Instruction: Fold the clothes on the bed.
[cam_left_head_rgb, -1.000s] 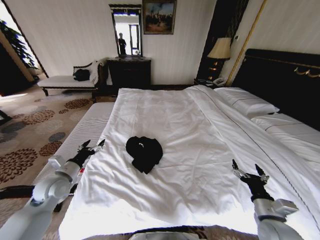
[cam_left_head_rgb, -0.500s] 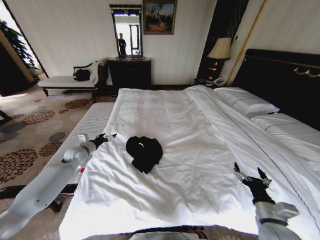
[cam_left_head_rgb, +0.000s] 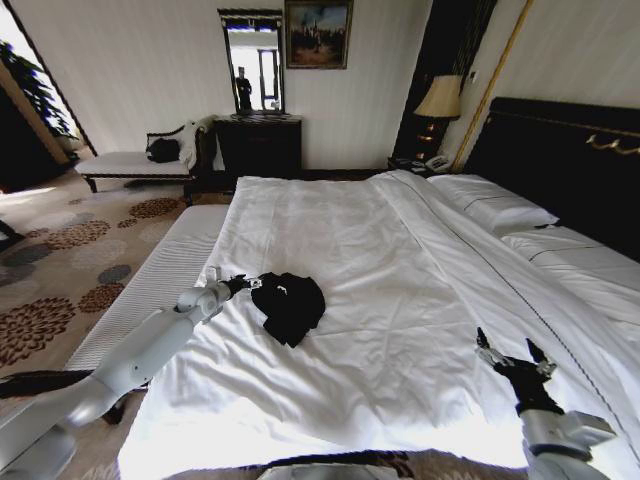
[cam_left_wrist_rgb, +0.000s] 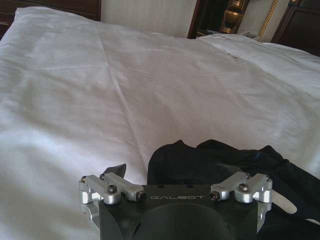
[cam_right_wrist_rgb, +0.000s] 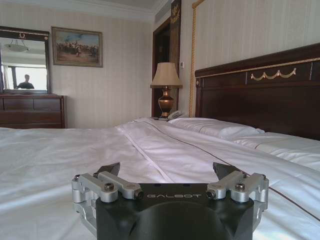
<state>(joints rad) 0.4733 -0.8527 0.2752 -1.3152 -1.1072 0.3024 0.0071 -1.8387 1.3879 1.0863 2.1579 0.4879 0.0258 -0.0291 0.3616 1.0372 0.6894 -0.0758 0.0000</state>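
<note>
My left gripper (cam_left_head_rgb: 243, 284) reached in to the crumpled black clothes (cam_left_head_rgb: 290, 305), fingers spread wide at their edge. The clothes lay on the bed (cam_left_head_rgb: 400, 260). My right gripper (cam_left_head_rgb: 515, 357) hovered apart, also wide.

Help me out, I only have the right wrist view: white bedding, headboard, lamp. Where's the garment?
Observer: The black clothes lie bunched up on the bed, toward the robot's left side, not spread out.
Operator: Left hand?
Observer: The left hand is open at the left edge of the bunch; I cannot tell whether it touches.
Operator: My right hand relative to it?
Observer: The right hand hovers open over the bed, far to the right of the clothes.
</note>
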